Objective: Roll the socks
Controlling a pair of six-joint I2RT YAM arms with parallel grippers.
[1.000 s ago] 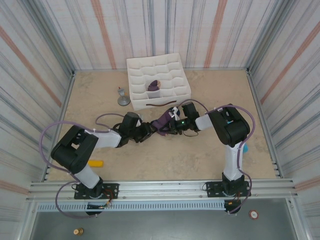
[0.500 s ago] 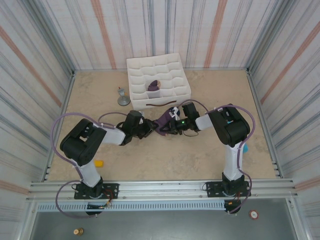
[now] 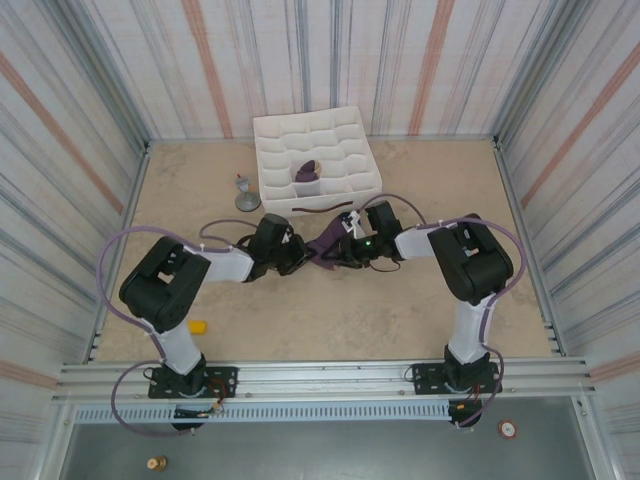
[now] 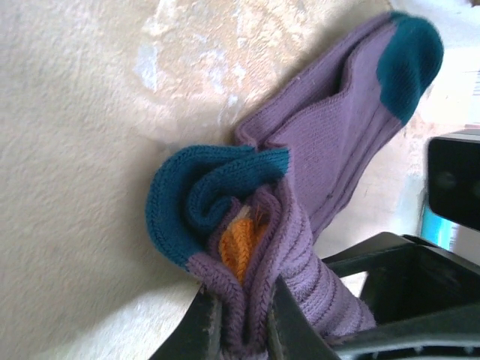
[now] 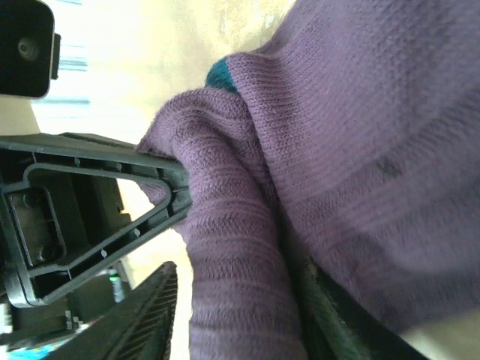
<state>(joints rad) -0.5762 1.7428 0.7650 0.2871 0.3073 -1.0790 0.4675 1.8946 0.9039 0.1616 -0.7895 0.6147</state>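
White compartment box at far side — grey footed piece just left; yellow block near front-left.

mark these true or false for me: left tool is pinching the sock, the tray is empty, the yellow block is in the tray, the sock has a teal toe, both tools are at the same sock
1. The left tool is pinching the purple sock. True.
2. The white tray is empty. False: a rolled purple bundle sits in one of its compartments.
3. The yellow block is in the tray. False: it lies on the table, near the front left, well away from the tray.
4. The sock has a teal toe. True, as the left wrist view shows.
5. Both tools are at the same sock. True: the right tool meets the left one at the sock, just in front of the tray.
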